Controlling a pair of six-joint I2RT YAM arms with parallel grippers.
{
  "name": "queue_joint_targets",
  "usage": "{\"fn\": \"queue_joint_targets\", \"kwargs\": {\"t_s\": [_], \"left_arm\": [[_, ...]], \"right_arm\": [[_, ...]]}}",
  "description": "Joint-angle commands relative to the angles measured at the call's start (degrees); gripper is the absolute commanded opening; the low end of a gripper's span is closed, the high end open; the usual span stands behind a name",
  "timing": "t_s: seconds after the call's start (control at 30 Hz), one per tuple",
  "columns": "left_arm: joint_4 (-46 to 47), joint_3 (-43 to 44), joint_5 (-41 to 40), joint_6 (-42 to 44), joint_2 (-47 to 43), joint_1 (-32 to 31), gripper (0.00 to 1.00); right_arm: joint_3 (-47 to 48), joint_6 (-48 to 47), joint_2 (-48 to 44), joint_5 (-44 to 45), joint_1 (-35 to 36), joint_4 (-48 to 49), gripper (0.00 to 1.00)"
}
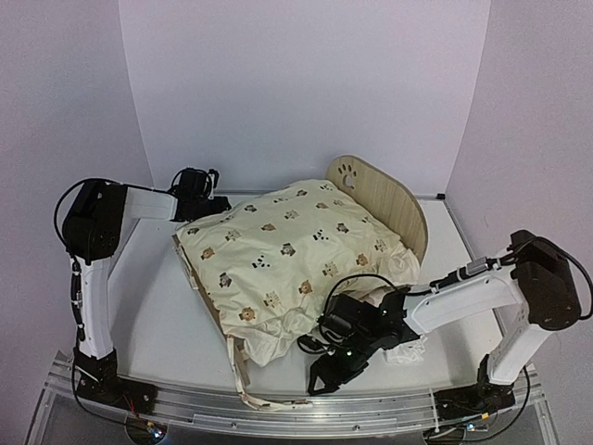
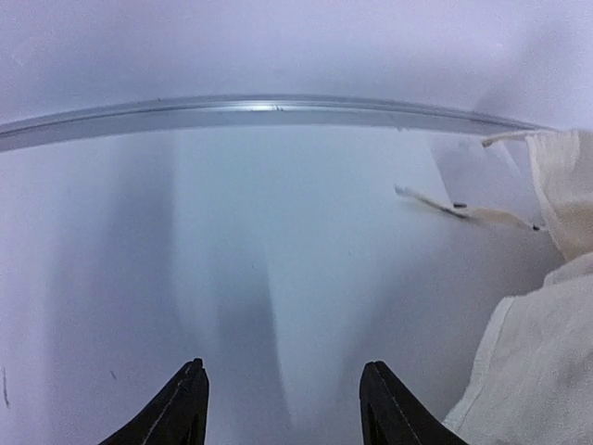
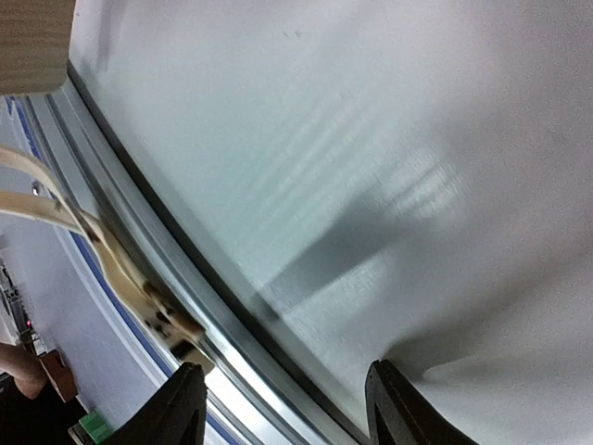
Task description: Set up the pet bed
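The pet bed (image 1: 387, 193) stands mid-table, its arched wooden headboard with a paw cutout at the back right. A cream animal-print cushion (image 1: 287, 248) is draped over the frame and hides its base. My left gripper (image 1: 198, 200) is at the cushion's far left corner, and in the left wrist view it (image 2: 283, 369) is open over bare table, cushion fabric (image 2: 542, 371) just to its right. My right gripper (image 1: 326, 375) hangs low at the bed's front right. In the right wrist view it (image 3: 283, 369) is open with nothing between its fingers.
Cream tie straps (image 1: 264, 400) trail from the cushion's front corner onto the metal rail (image 1: 371, 422) at the table's near edge, and one strap (image 3: 111, 269) shows in the right wrist view. Crumpled white fabric (image 1: 408, 350) lies under the right arm. White walls enclose the table.
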Motion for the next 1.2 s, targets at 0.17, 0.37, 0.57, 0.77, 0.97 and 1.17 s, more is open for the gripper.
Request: {"fn": "queue_joint_targets", "kwargs": {"t_s": [0.17, 0.37, 0.57, 0.77, 0.97, 1.17], "left_arm": [[-4.7, 8.89, -0.21, -1.36, 0.81, 3.06, 0.59], [-5.95, 6.38, -1.73, -1.43, -4.38, 3.12, 0.61], [-9.16, -2.55, -14.3, -4.58, -17.18, 3.07, 0.82], [-11.23, -15.98, -22.18, -10.47, -31.41, 3.06, 1.0], [-13.16, -29.48, -14.41, -14.49, -45.59, 3.02, 0.99], [-21.17, -31.67, -11.0, -18.3, -55.82, -0.42, 0.97]], "right_arm": [[-2.57, -3.86, -9.3, 7.26, -0.78, -4.42, 0.66], [-2.95, -4.09, -15.49, 9.45, -0.78, -8.61, 0.66], [3.15, -7.1, -26.79, 21.81, -0.78, -19.34, 0.67], [12.9, -10.8, -32.43, 44.14, -0.78, -24.32, 0.7], [23.86, -21.55, -23.82, 69.04, -4.28, -24.98, 0.88], [30.33, -25.8, -17.63, 57.15, -23.1, -24.98, 0.98]]}}
